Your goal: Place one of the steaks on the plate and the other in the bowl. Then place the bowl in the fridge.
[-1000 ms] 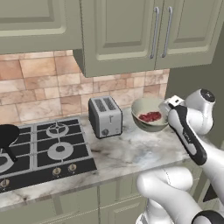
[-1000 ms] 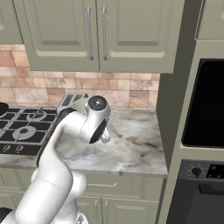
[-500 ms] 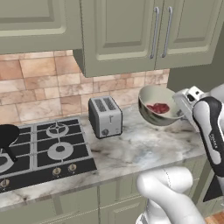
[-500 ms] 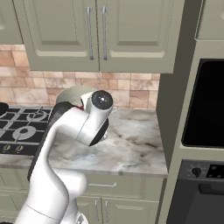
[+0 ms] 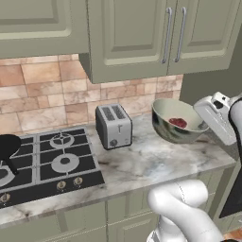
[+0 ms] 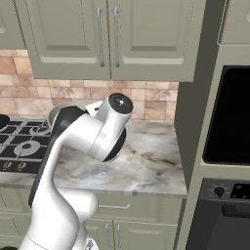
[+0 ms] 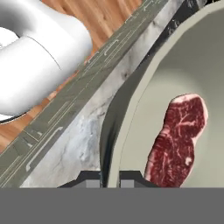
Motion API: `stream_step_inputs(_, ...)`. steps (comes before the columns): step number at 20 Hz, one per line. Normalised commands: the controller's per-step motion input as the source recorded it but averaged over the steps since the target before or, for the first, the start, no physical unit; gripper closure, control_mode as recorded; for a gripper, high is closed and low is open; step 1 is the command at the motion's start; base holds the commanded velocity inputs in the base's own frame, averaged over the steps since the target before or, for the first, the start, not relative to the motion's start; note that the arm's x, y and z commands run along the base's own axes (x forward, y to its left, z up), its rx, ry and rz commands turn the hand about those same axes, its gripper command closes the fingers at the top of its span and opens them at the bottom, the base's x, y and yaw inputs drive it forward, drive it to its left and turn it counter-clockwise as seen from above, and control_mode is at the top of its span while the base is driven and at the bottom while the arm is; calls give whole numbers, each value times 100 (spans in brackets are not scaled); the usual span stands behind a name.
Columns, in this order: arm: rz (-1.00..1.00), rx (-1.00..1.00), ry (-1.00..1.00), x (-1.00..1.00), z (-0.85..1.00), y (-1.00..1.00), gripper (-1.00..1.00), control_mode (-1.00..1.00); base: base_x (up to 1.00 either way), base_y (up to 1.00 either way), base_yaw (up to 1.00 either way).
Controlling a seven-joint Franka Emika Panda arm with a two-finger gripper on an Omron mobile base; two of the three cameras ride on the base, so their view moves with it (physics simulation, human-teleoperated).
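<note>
We record the bowl (image 5: 178, 126), deep and beige-grey with a pale rim, raised clear of the marble surface (image 5: 142, 163) and tilted so that its opening faces the left base camera. Inside it lies one steak (image 5: 178, 123), dark reddish-brown; the hand view shows the same steak (image 7: 177, 140) marbled with pale flecks, resting against the bowl's inner wall (image 7: 175, 74). We note the end effector (image 7: 110, 178) closed on the bowl's rim, one dark fingertip on the outside of the wall and one on the inside, with the rim running up between them. In the left base view the white hand sits at the bowl's right edge, where we place the end effector (image 5: 206, 126). A silver two-slot toaster (image 5: 113, 125) stands on the surface to the left of the bowl, well apart from it. Left of the toaster we list a black gas hob (image 5: 47, 163), with part of a black pan (image 5: 8, 147) at its left edge. In the right base view the arm's elbow hides most of the bowl, of which only a pale grey curved sliver shows behind the joint. A dark built-in oven (image 6: 228, 122) stands in the tall unit right of the surface.
</note>
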Motion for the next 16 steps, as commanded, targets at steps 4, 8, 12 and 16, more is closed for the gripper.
stream_step_inputs(4, 13, 0, 6, -28, -8, 0, 100, -100, 0, 0, 0)
stream_step_inputs(8, 10, 2, -1, -16, -29, 0, 100, -100, 0, 0, 0)
stream_step_inputs(12, 5, 0, -9, -1, -50, 7, 100, -100, 0, 0, 0)
stream_step_inputs(16, 1, 0, -16, 0, -36, 4, 100, -100, 0, 0, 0)
